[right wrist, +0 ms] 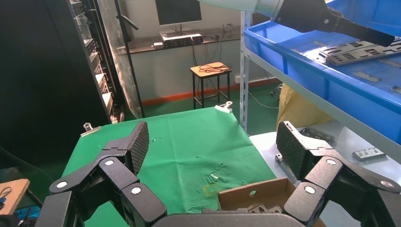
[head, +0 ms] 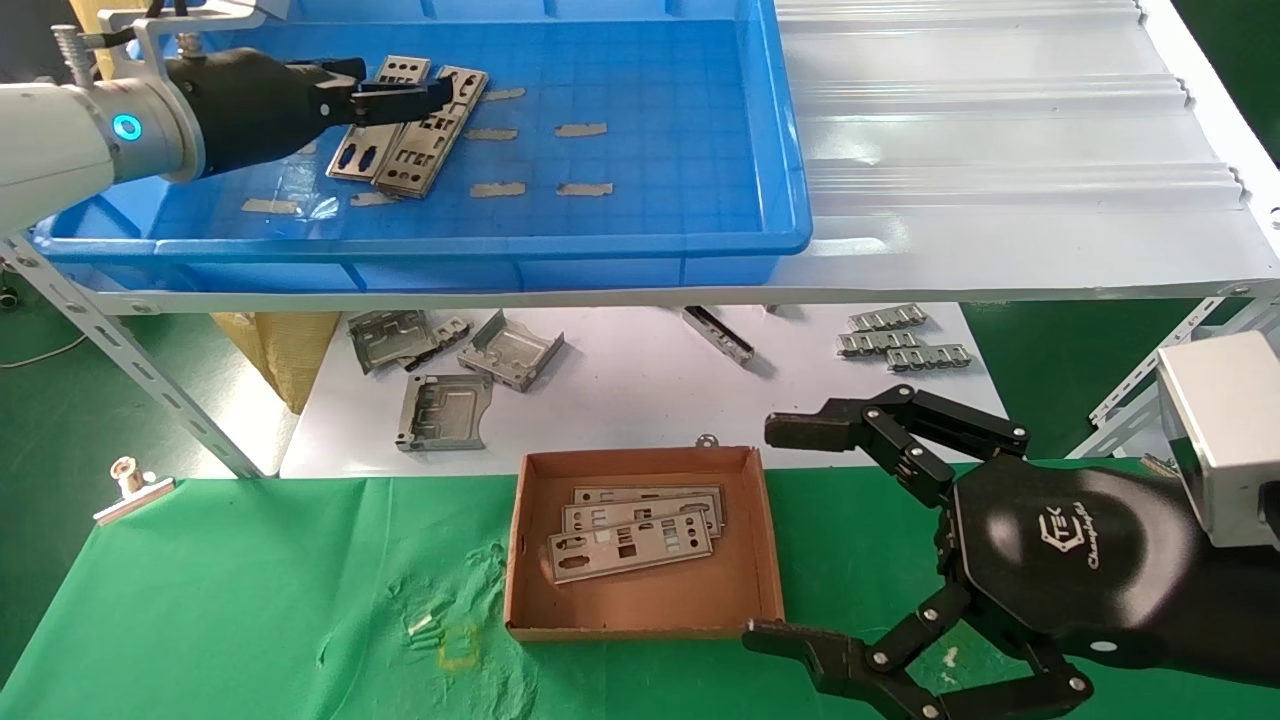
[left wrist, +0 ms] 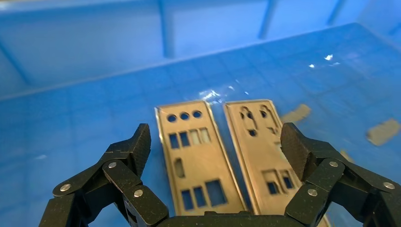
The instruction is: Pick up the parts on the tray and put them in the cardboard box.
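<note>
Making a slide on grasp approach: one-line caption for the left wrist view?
Open left gripper poised over two thin punched silver metal plates lying side by side in the bright-blue plastic tray.

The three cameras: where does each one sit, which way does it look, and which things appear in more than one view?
Head view: from the robot's head, forward and down on the tray, the cardboard box, the left gripper and the right gripper.
Left wrist view: on the left arm, looking past its open fingers at two parts on the tray floor.
Right wrist view: on the right arm beside the box, looking past its open fingers across the green cloth.
Shared: tray and parts show in all three views.
</note>
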